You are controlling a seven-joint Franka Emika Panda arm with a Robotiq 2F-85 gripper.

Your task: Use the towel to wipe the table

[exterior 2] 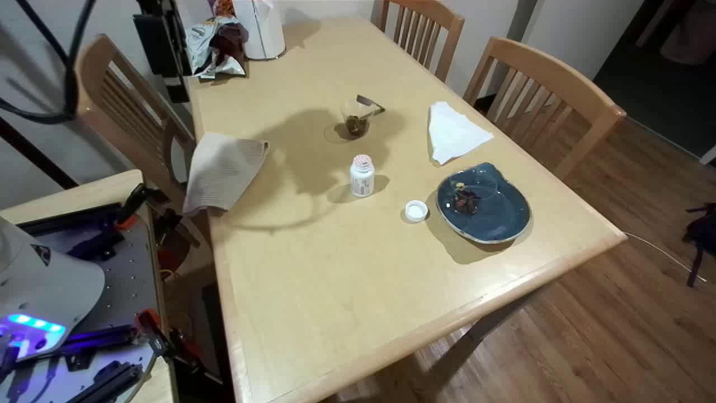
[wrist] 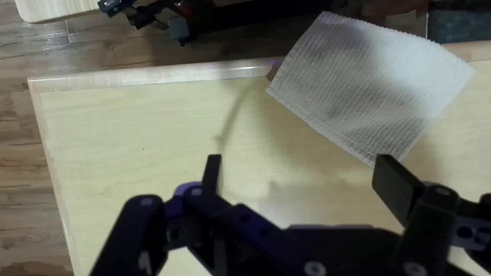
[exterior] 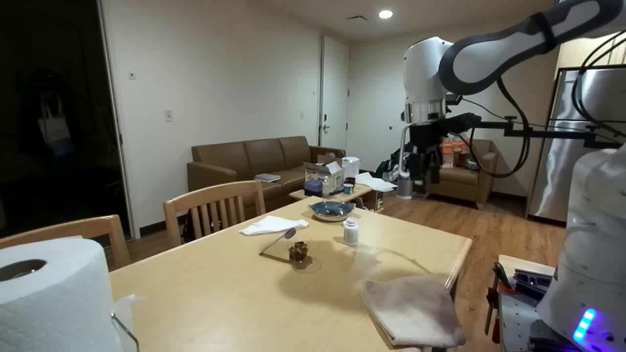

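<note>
A grey-beige ribbed towel lies folded on the wooden table (exterior: pixel 210 303), partly hanging over the edge nearest the robot base. The towel shows in both exterior views (exterior: pixel 413 310) (exterior 2: pixel 224 173) and at the upper right of the wrist view (wrist: pixel 368 88). My gripper (wrist: pixel 299 163) is open and empty, its two black fingers wide apart above the table. In the wrist view the right fingertip overlaps the towel's near corner, with the gripper above it. In an exterior view the gripper (exterior: pixel 424 173) hangs high over the table; part of it shows in an exterior view (exterior 2: pixel 178 89).
A white bottle (exterior 2: pixel 362 178), a white cap (exterior 2: pixel 416 211), a clear cup with dark contents (exterior 2: pixel 356 124), a blue dish (exterior 2: pixel 486 207) and a white napkin (exterior 2: pixel 454 134) are on the table. A paper towel roll (exterior: pixel 49 303) and snack bag (exterior 2: pixel 221 47) stand at one end. Chairs line the sides.
</note>
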